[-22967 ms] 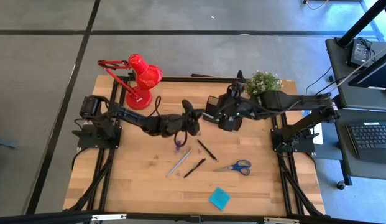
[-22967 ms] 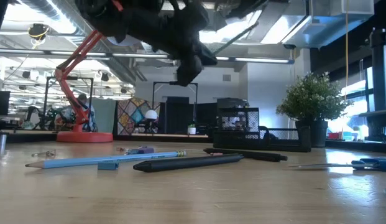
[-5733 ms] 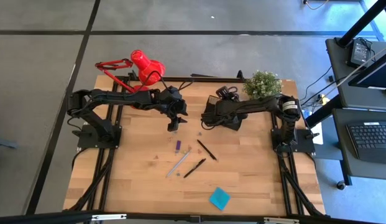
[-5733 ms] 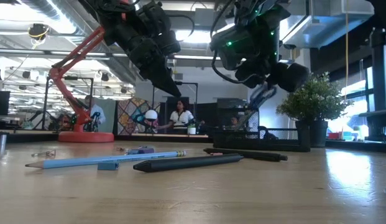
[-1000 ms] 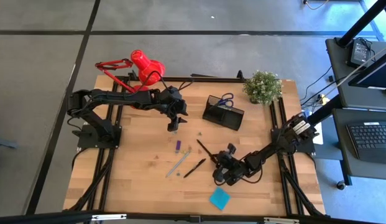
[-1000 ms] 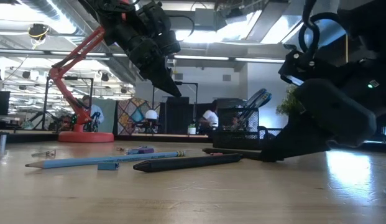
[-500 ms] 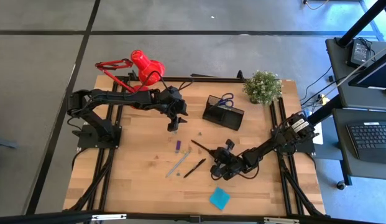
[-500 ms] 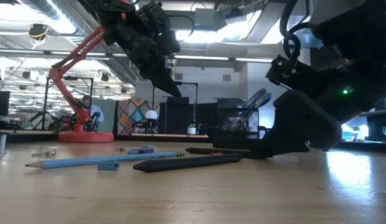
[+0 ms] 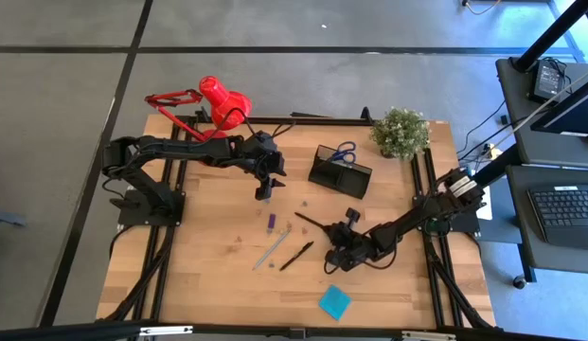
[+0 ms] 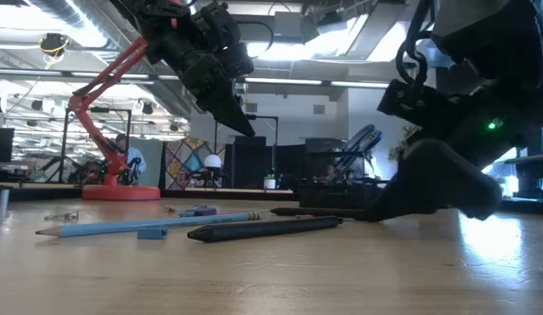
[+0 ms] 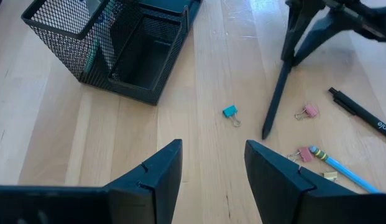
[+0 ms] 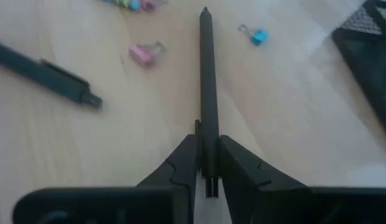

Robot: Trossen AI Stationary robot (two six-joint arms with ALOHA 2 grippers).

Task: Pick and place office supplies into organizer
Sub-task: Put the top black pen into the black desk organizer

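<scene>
My right gripper is low over the table's middle, shut on a thin black pen that points toward my left arm. My left gripper hangs open and empty above the table, left of the black mesh organizer. Blue-handled scissors stand in the organizer. Flat on the wood lie a second black pen, a pencil, a purple marker and a teal sticky-note pad. My right gripper pinches the black pen near its rear end between its two fingers, and the pen lies along the fingers, sticking out ahead of them. The fingers come low and slanting from the table's right. Whether the pen's free tip touches the wood I cannot tell.
A red desk lamp stands at the far left and a potted plant at the far right. Small binder clips, pink and blue, lie scattered ahead of the held pen. Bare wood stretches along the near left.
My right gripper has moved a little toward the table's far edge, low over the wood. The black pen has swung with it: its end at the gripper went along, and it now points more toward the left.
</scene>
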